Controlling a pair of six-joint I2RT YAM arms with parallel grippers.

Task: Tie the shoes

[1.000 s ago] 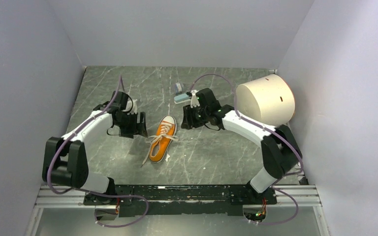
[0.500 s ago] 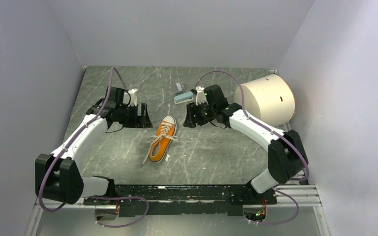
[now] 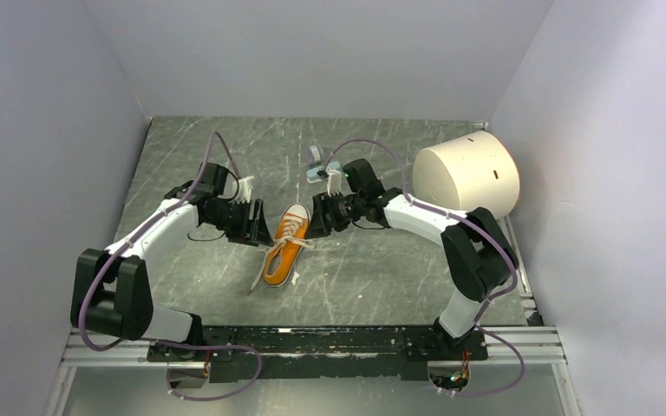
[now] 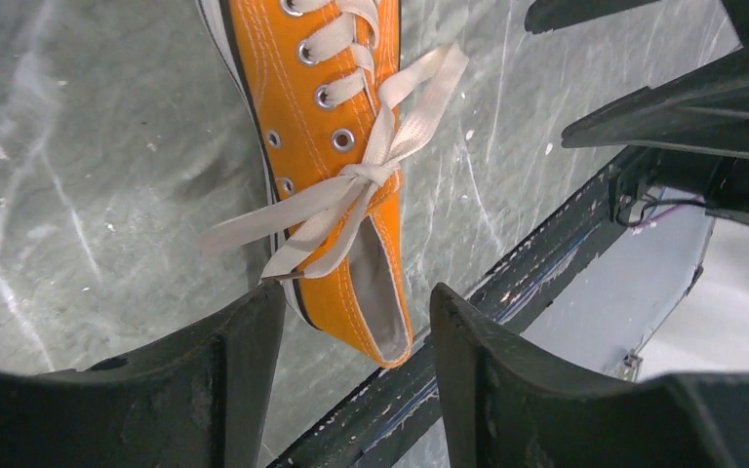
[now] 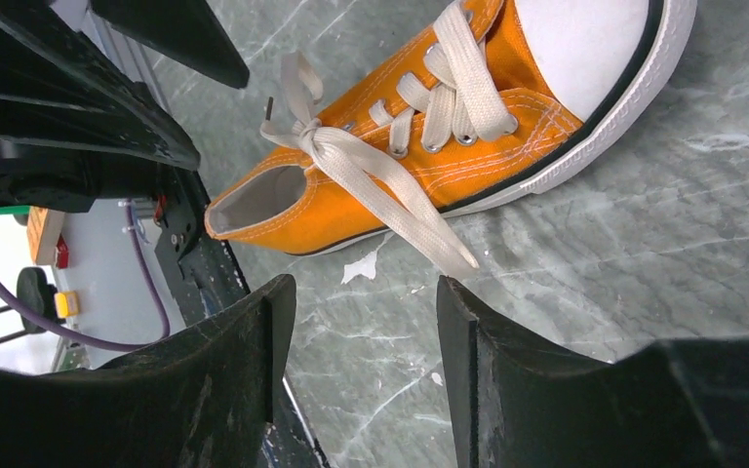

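Observation:
The small orange shoe (image 3: 284, 249) lies at mid-table, its white toe cap pointing away from the arms. Its cream laces (image 3: 288, 242) are crossed in a simple knot over the tongue, with the ends lying loose on both sides. My left gripper (image 3: 256, 228) hovers just left of the shoe, open and holding nothing. In the left wrist view the shoe (image 4: 317, 117) and the lace knot (image 4: 366, 175) lie beyond the left gripper (image 4: 356, 297). My right gripper (image 3: 319, 217) is open beside the toe. In its wrist view, the shoe (image 5: 468, 156) and laces (image 5: 351, 156) lie above the empty right gripper (image 5: 361, 288).
A large cream cylinder (image 3: 468, 178) lies on its side at the back right. A small blue-grey object (image 3: 316, 165) sits behind the right gripper. Grey walls close in three sides, and the black mounting rail (image 3: 312, 342) runs along the near edge.
Both grippers have moved in toward the shoe, the left from the left side and the right down toward the toe. The shoe and laces have not shifted.

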